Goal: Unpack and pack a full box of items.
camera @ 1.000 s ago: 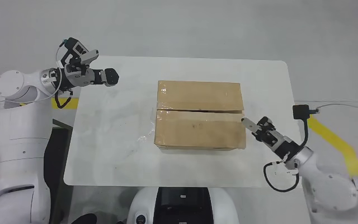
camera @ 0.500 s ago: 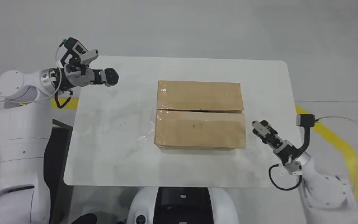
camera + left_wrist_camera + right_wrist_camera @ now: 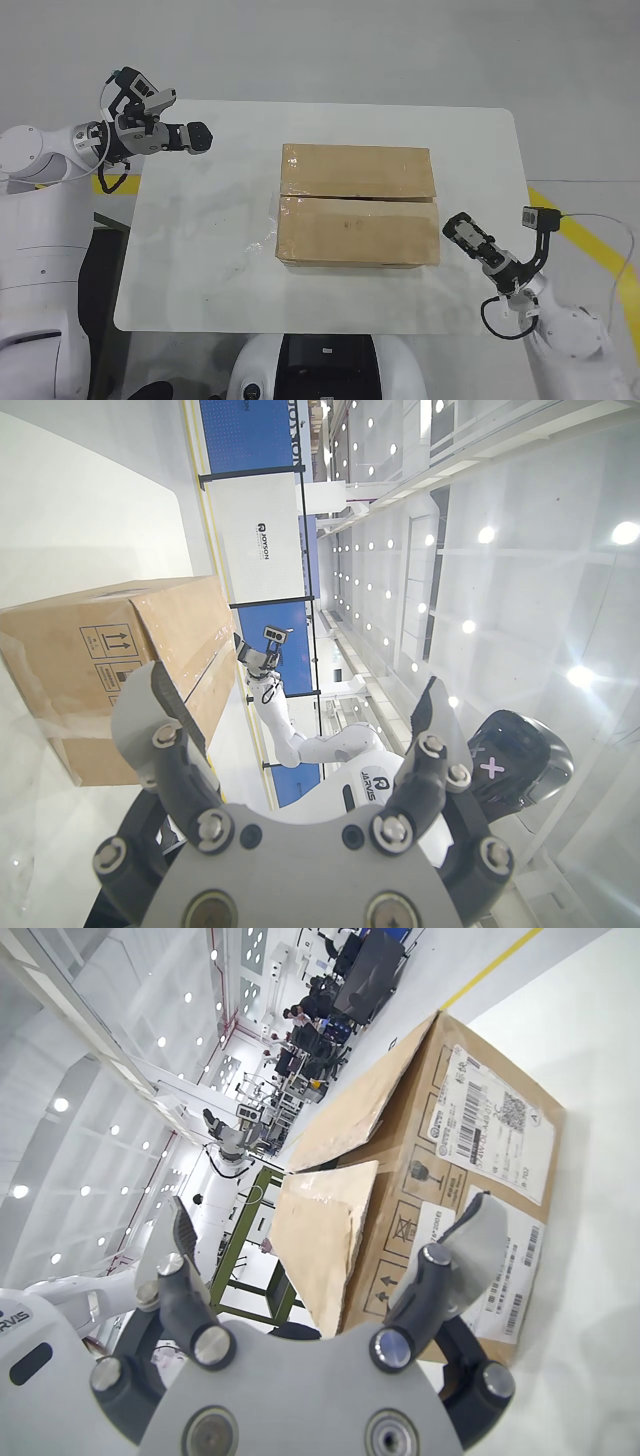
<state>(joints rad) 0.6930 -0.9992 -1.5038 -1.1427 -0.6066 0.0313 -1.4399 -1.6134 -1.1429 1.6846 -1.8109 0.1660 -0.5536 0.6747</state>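
A brown cardboard box (image 3: 357,205) lies in the middle of the white table (image 3: 200,280), its two top flaps folded down and meeting at a seam along its length. My right gripper (image 3: 458,229) is open just off the box's right end, near the front corner. In the right wrist view its fingers (image 3: 480,1223) straddle the edge where the labelled end face of the box (image 3: 450,1128) meets the top; the near flap's corner looks slightly lifted. My left gripper (image 3: 200,137) hangs open and empty over the table's far left corner, well away from the box (image 3: 100,650).
Glare shows on the table to the left of the box. Bare tabletop surrounds the box on all sides. Yellow floor lines (image 3: 585,235) run beyond the table's right edge.
My right gripper drew back a little from the box's right front corner and its wrist swung round. The left arm and the box stayed put.
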